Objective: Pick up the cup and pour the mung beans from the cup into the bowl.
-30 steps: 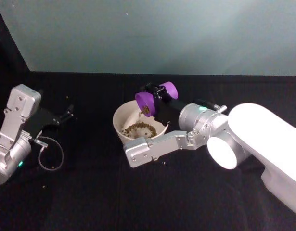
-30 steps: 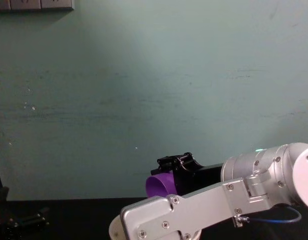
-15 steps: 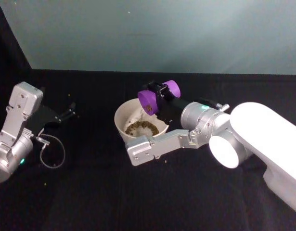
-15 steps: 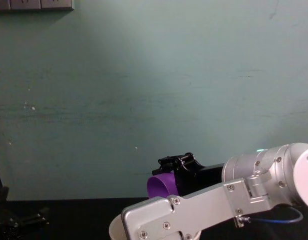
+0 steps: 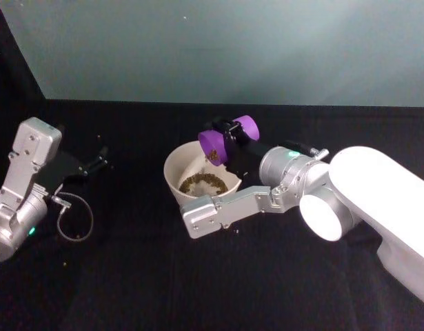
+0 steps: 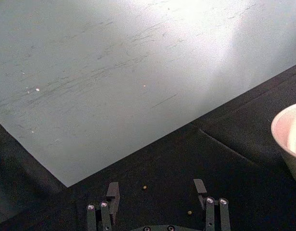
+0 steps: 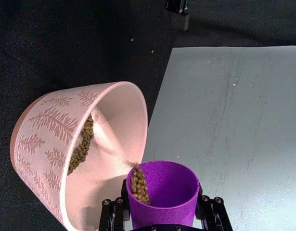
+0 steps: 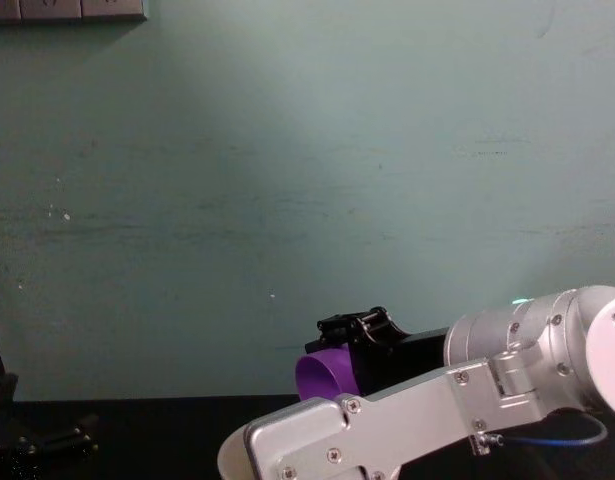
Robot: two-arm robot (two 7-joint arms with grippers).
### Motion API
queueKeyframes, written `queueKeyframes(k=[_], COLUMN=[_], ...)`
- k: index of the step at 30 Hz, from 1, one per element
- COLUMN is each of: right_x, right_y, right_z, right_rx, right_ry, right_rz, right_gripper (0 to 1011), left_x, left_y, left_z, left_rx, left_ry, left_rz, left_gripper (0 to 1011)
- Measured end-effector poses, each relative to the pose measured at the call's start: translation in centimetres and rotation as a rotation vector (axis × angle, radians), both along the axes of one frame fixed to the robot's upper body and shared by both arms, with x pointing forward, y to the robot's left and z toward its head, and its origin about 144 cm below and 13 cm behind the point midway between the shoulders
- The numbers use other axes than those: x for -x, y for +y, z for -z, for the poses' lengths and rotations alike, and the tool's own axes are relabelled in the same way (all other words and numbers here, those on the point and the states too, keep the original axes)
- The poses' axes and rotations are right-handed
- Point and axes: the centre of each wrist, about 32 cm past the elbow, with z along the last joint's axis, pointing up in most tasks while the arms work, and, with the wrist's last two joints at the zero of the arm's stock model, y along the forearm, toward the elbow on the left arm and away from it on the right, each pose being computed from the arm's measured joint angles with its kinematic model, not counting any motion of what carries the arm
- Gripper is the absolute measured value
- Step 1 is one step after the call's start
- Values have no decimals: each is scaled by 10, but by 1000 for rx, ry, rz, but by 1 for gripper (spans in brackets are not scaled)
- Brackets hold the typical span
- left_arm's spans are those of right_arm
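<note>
Most of the mung beans [image 7: 82, 144] lie heaped in the bottom of the bowl [image 5: 172, 167], which sits mid-table on the black cloth [image 5: 198, 289]. Above its far rim hangs the cup [image 5: 210, 143], tipped right over on its side with the mouth facing the bowl. The right gripper [image 5: 227, 136] has its fingers clamped on the cup's walls, one on each side, around the middle of the body. The right wrist view shows a small streak of beans [image 7: 139, 185] clinging to the lower inside wall at the lip.

That cup looks like thin, smooth plastic, so I'd call it very light now, and a bit slippery. With that taper it could slide out toward the narrow base if the squeeze is slack, and a hard squeeze might flex the wall. Mid-wall, clear of the rim, looks the right place to hold it, since it leaves the lip free for pouring.

Over on the left, the left gripper [image 6: 156, 188] sits parked low, fingers apart, holding nothing, well apart from the bowl, with a couple of stray beans [image 6: 145, 187] on the cloth near it.
</note>
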Motion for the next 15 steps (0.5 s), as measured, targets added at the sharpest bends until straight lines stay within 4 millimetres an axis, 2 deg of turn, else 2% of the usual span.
queueKeyframes(k=[15], right_x=[-1], right_y=[0], right_z=[-4], right_rx=[22], right_ry=[-7], right_rz=[-6], right_gripper=[729], left_x=[0], left_y=[0], left_z=[0], left_rx=[0], left_ry=[0], left_rz=[0], left_gripper=[1000])
